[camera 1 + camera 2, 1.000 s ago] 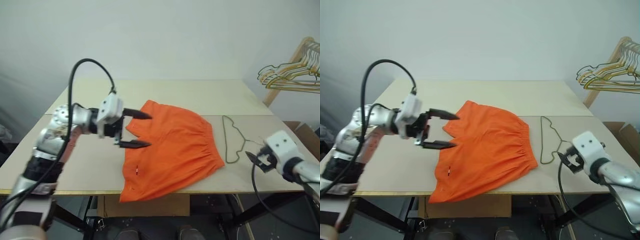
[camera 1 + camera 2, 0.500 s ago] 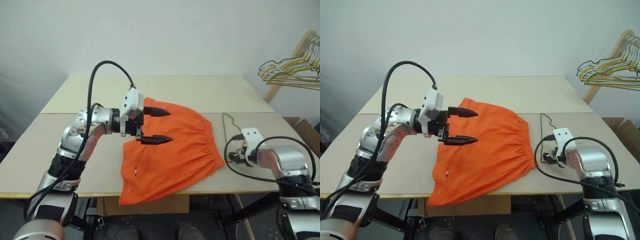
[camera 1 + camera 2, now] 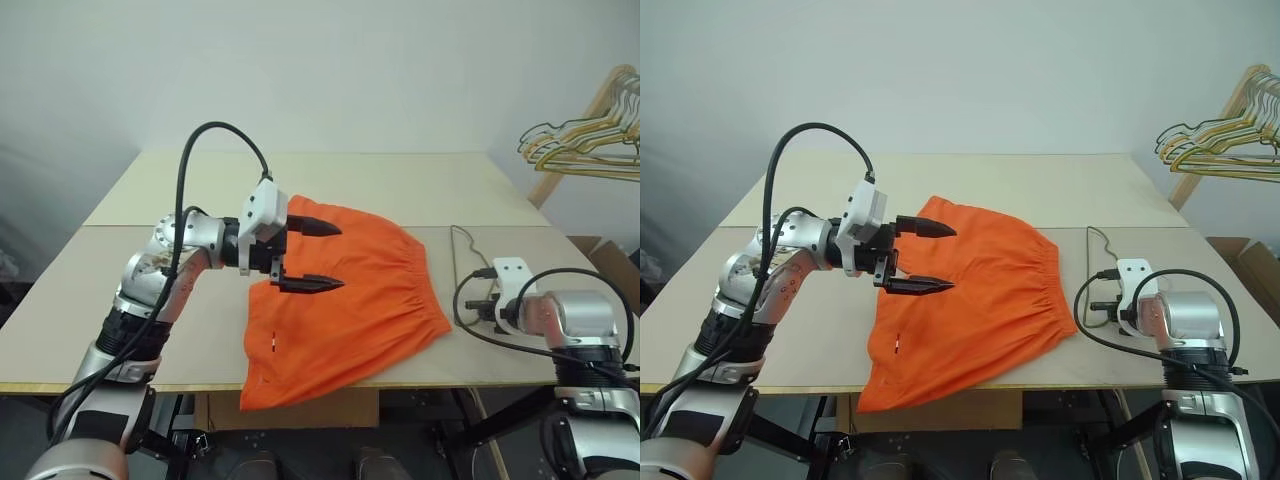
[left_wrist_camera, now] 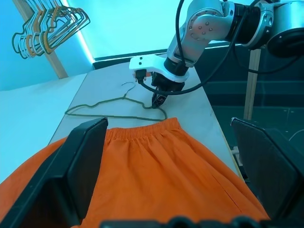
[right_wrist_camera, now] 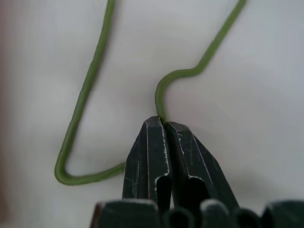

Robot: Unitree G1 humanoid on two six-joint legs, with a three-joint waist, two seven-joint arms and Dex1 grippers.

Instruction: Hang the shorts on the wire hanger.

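Observation:
The bright orange shorts (image 3: 350,300) lie flat on the table, their gathered waistband toward the right. My left gripper (image 3: 340,258) hovers open over their left part, its fingers pointing right and holding nothing. To the right of the shorts lies the thin grey-green wire hanger (image 5: 187,72), flat on the tabletop. My right gripper (image 5: 164,124) points down at it and is shut on the wire beside a bend. The left wrist view shows the same grip, with the right gripper (image 4: 157,101) on the hanger (image 4: 97,103) just beyond the waistband.
A bunch of gold and green hangers (image 3: 580,150) hangs on a wooden rack at the back right. A cardboard box (image 3: 612,262) stands beside the table's right edge. The beige table (image 3: 400,185) has bare room behind and left of the shorts.
The camera view has shifted. My right gripper came down onto the hanger and shut on its wire. The left gripper edged right over the shorts and stays open.

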